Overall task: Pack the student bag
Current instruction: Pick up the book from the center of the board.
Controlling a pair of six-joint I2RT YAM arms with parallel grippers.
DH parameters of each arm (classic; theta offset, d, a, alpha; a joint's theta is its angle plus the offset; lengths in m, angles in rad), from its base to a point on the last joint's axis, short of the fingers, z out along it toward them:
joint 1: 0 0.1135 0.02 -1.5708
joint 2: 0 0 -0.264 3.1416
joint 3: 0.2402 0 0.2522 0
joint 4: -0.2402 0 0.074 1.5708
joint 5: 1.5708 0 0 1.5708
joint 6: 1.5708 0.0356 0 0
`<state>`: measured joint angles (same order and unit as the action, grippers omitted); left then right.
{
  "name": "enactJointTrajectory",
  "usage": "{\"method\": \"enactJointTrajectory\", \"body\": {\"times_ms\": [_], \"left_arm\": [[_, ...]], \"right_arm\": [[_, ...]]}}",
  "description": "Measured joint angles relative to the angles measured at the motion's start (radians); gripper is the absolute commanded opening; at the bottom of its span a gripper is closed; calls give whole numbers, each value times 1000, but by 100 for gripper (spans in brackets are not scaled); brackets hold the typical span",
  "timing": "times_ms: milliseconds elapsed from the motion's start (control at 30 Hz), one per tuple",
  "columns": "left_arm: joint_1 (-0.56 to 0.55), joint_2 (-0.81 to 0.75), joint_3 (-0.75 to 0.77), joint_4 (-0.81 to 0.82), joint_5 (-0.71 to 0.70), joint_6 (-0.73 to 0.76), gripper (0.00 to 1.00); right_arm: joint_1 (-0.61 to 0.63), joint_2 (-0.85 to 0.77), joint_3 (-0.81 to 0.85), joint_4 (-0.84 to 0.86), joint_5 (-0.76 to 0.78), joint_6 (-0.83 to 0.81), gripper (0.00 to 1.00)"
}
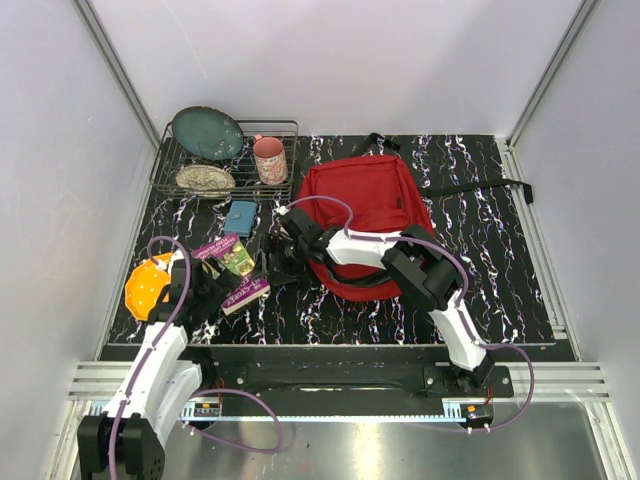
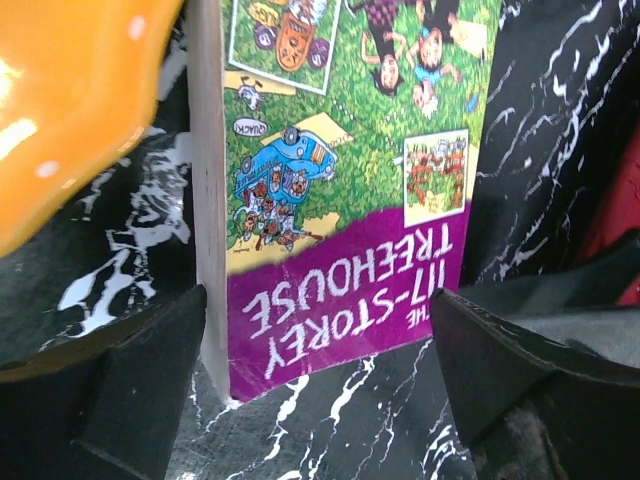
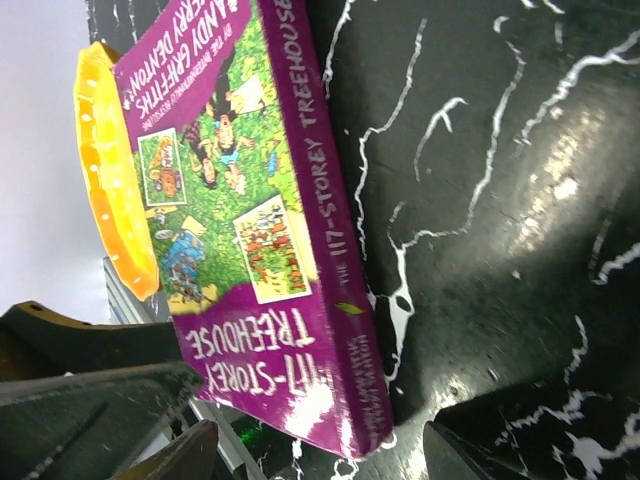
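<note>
The student bag, a red backpack with black straps, lies flat at the table's middle right, and its red fabric shows at the edge of the left wrist view. A purple and green book lies on the black marbled table left of the bag. My left gripper is open, its fingers on either side of the book's near title edge without touching. My right gripper reaches left across the bag's front and stands open at the book's spine corner.
An orange plate sits just left of the book. A small blue case lies behind it. At the back left a wire rack holds a teal plate, a patterned dish and a pink mug.
</note>
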<state>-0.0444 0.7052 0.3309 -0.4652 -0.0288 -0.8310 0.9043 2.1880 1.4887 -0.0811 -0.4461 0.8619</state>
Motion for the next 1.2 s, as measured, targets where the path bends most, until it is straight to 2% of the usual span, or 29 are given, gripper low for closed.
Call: {"method": "enactJointTrajectory", "body": {"times_ms": [100, 133, 200, 233, 267, 300, 367, 400, 500, 533, 600, 633, 667, 767, 1033, 1200], "left_arm": [[0, 12, -19, 38, 53, 4, 91], [0, 15, -23, 46, 63, 4, 90], [2, 17, -31, 56, 71, 12, 81], [5, 17, -31, 58, 71, 15, 78], [8, 17, -31, 60, 69, 24, 73], [10, 16, -33, 63, 70, 27, 65], [13, 15, -46, 77, 71, 40, 58], [14, 14, -52, 83, 71, 42, 49], [18, 7, -74, 113, 79, 47, 32], [19, 5, -80, 121, 82, 45, 20], [21, -2, -88, 135, 95, 39, 11], [21, -8, -90, 149, 107, 40, 3], [21, -14, -91, 158, 119, 39, 0], [21, -33, -98, 168, 162, 42, 0], [9, -129, -111, 114, 321, 16, 0], [2, -254, -108, 45, 377, -23, 0]], "right_arm": [[0, 27, 31, 16, -17, 6, 84], [0, 39, 43, 23, -20, 8, 80], [-1, 55, 64, 26, -18, 11, 77], [-3, 63, 71, 29, -19, 14, 68], [-6, 70, 76, 32, -21, 20, 67], [-9, 73, 77, 35, -21, 19, 63], [-16, 77, 66, 55, -16, 31, 52], [-20, 77, 50, 76, -16, 34, 50], [-31, 65, -16, 155, -15, 58, 41], [-33, 56, -37, 178, -9, 58, 40], [-35, 37, -85, 214, 4, 69, 33], [-35, 29, -101, 225, 8, 72, 33], [-35, 17, -126, 238, 18, 73, 33], [-35, -15, -180, 265, 29, 79, 35], [-24, -164, -363, 277, 45, 82, 70], [-2, -214, -394, 255, 43, 66, 75]]}}
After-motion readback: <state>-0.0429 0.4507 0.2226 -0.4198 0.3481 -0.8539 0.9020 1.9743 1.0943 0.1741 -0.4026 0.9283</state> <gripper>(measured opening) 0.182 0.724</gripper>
